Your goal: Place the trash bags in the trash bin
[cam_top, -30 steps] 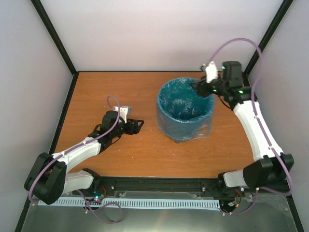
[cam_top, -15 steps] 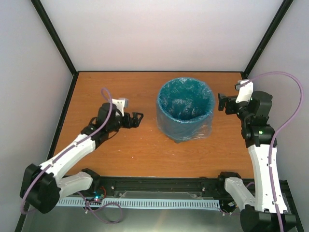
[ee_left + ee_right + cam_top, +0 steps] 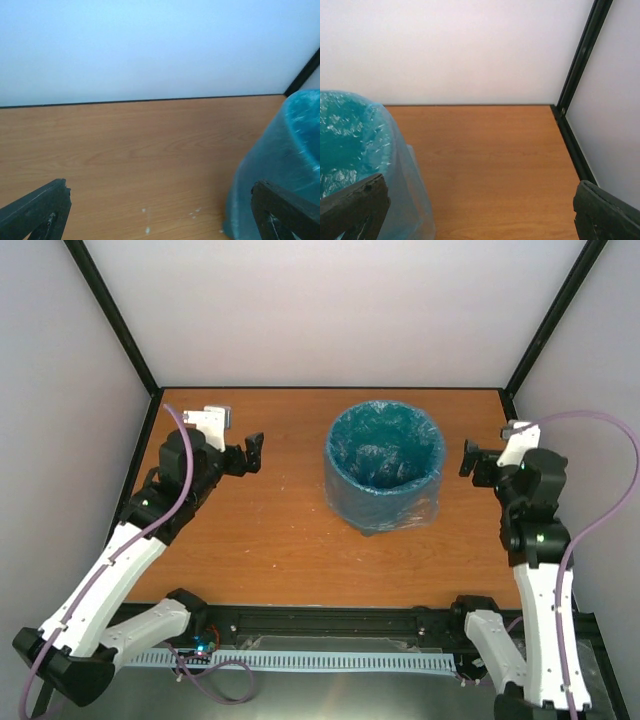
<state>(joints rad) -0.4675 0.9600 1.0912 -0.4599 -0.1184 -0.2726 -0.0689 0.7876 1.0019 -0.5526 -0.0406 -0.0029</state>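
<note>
The dark teal trash bin (image 3: 383, 502) stands upright in the middle of the table. The light-blue trash bag (image 3: 384, 450) lines it, its film folded over the rim and hanging down the outside. The bin also shows at the right of the left wrist view (image 3: 280, 165) and at the left of the right wrist view (image 3: 355, 145). My left gripper (image 3: 254, 452) is open and empty, raised well left of the bin. My right gripper (image 3: 469, 459) is open and empty, just right of the bin and apart from it.
The wooden table (image 3: 270, 540) is fenced by black frame posts (image 3: 545, 330) and white walls. A black rail (image 3: 330, 625) runs along the near edge. A few white specks (image 3: 145, 220) mark the wood left of the bin.
My right arm has pulled back from the bin's rim to the right side. My left arm has risen and moved back to the far left. The bag stays lining the bin.
</note>
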